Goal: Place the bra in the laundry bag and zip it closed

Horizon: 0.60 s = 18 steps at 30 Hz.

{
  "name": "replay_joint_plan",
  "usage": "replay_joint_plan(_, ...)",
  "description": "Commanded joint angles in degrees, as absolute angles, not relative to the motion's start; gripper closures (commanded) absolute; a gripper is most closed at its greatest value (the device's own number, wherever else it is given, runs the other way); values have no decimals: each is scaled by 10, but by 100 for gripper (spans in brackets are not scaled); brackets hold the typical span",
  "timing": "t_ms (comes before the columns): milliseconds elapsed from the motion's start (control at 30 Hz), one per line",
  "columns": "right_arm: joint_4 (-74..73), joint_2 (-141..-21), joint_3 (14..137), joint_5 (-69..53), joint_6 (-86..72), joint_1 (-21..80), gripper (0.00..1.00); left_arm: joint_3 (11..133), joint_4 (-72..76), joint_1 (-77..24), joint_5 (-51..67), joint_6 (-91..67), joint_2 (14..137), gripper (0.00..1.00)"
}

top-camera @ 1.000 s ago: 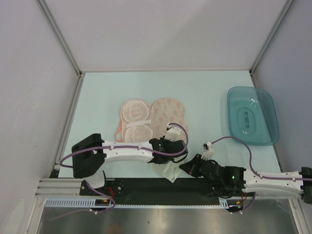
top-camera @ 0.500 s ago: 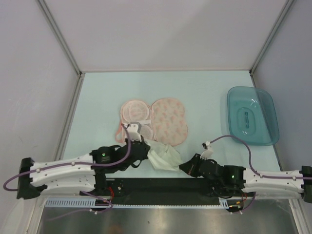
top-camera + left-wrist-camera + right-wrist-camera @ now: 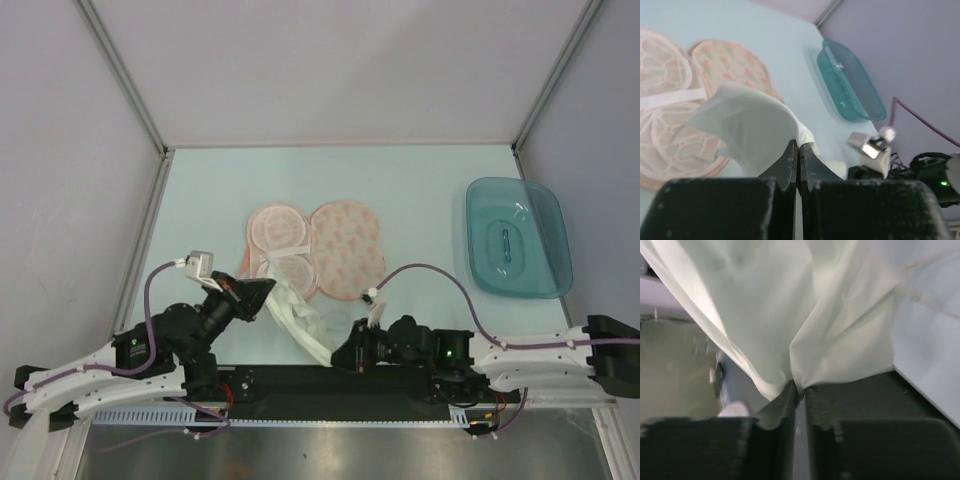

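The laundry bag (image 3: 345,245) lies open and flat in the middle of the table, its mesh-lined half on the left and its printed peach half on the right; it also shows in the left wrist view (image 3: 725,60). The white bra (image 3: 298,318) stretches in a band from the bag's near edge toward the table front. My left gripper (image 3: 268,290) is shut on the bra's far end (image 3: 750,125), fabric pinched at the tips (image 3: 798,145). My right gripper (image 3: 337,355) pinches the near end, with white fabric (image 3: 790,305) fanning out from its fingertips (image 3: 799,386).
A translucent teal tray (image 3: 518,238) sits at the right side of the table, also seen in the left wrist view (image 3: 847,82). White frame posts and grey walls close in the left, right and back. The black base rail runs under the right gripper.
My left gripper shut on the bra and drew back left, pulling it into a band. My right gripper moved left and up with the bra's near end.
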<state>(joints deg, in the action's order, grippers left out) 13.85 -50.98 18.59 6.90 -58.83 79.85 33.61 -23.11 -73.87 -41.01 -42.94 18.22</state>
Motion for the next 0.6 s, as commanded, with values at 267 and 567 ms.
replay_joint_plan(267,30,-530,294,-123,-446,771,30,359,-98,-739,-212,-208,126,100)
replay_joint_plan(567,-124,-434,460,-199,-245,636,2,388,-118,-739,-6,-217,129,100)
